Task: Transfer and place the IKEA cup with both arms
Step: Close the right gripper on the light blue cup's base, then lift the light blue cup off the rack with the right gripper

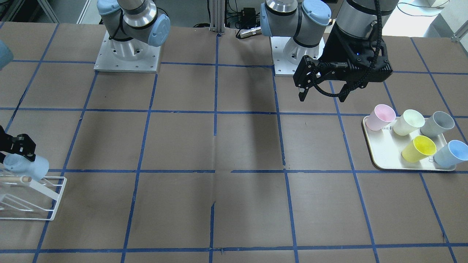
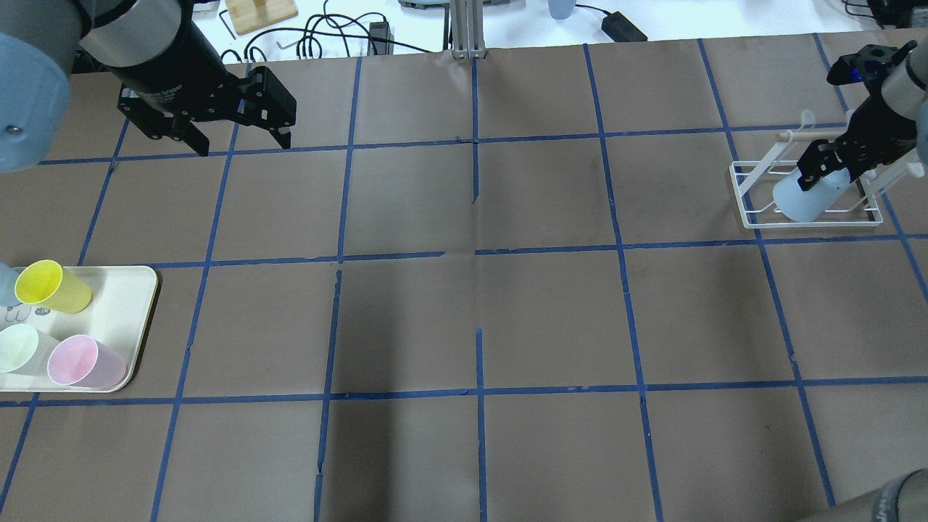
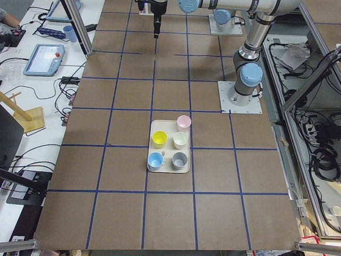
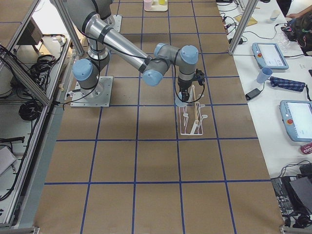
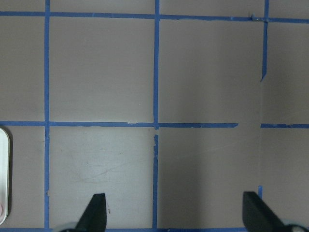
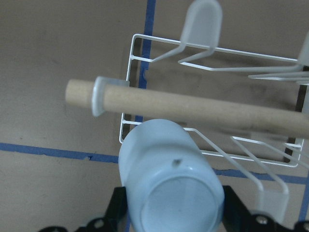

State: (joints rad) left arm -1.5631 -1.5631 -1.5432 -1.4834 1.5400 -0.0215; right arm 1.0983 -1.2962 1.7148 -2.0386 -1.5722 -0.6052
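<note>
The pale-blue IKEA cup (image 1: pixel 32 166) is held in my right gripper (image 1: pixel 18 147) over the white wire rack (image 1: pixel 40 200) on the table. In the overhead view the cup (image 2: pixel 803 198) hangs tilted inside the rack (image 2: pixel 754 212), with the right gripper (image 2: pixel 821 171) shut around its base. The right wrist view shows the cup's base (image 6: pixel 170 186) between the jaws, just under the rack's wooden rod (image 6: pixel 193 107). My left gripper (image 1: pixel 322 95) is open and empty, high above the table near its base; it also shows in the overhead view (image 2: pixel 243 145).
A white tray (image 1: pixel 384 160) holds a pink cup (image 1: pixel 380 117), a pale-green cup (image 1: pixel 408 122), a grey cup (image 1: pixel 437 124), a yellow cup (image 1: pixel 418 148) and a blue twin cup (image 1: pixel 451 153). Blue tape lines grid the brown table.
</note>
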